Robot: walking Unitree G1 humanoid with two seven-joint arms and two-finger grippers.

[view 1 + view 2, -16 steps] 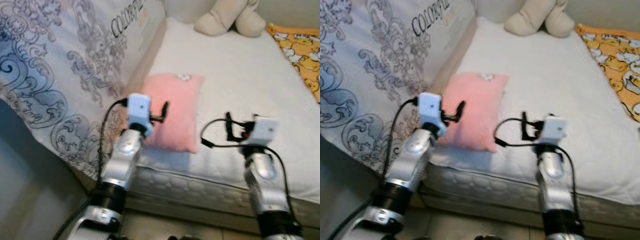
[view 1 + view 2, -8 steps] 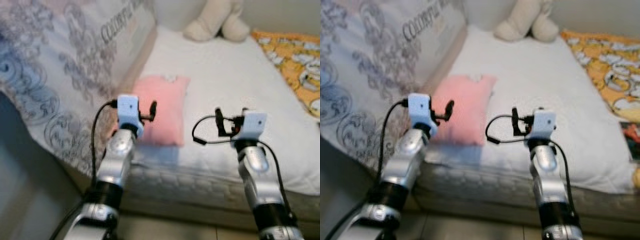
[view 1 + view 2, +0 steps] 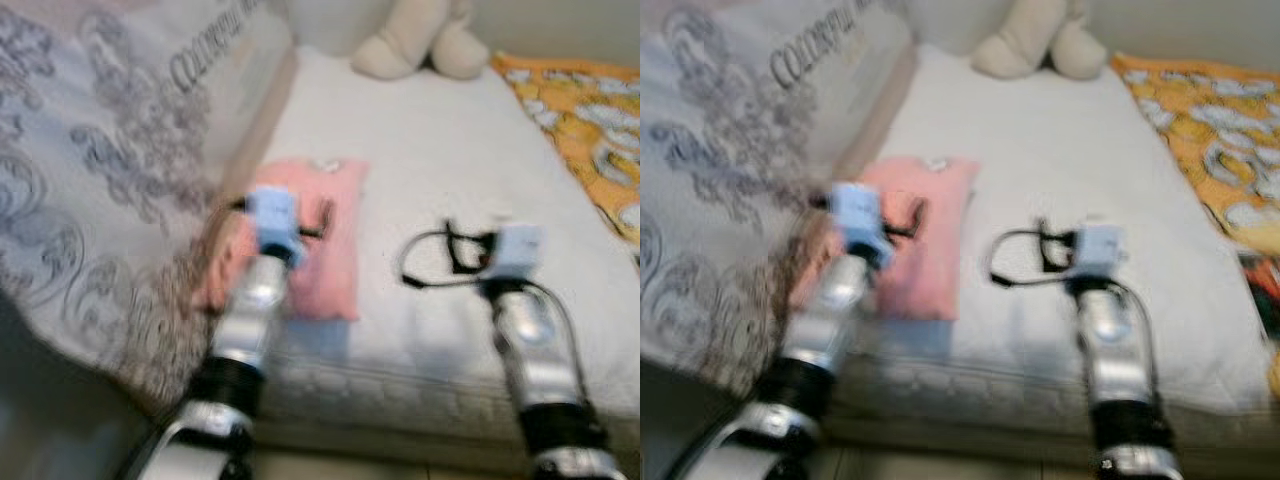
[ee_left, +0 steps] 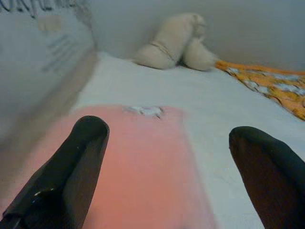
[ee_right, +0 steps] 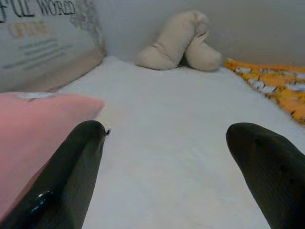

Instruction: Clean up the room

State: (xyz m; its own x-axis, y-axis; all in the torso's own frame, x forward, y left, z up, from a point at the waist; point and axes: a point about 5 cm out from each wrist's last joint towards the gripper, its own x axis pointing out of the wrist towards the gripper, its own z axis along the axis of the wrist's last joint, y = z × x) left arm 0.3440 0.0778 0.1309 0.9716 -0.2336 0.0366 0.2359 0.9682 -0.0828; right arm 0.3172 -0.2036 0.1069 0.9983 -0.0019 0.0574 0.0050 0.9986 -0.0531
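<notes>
Eye views, blurred: a pink pillow [image 3: 315, 235] is seen lying near the bed's [image 3: 440, 160] left front edge, beside a patterned quilt [image 3: 100, 170]. A plush toy [image 3: 420, 40] is propped at the far edge.

Left wrist view: the left gripper [image 4: 174, 164] is held spread over the pillow, probably for a grasp.

Right wrist view: the right gripper [image 5: 174, 164] is held spread above bare sheet, moving.
</notes>
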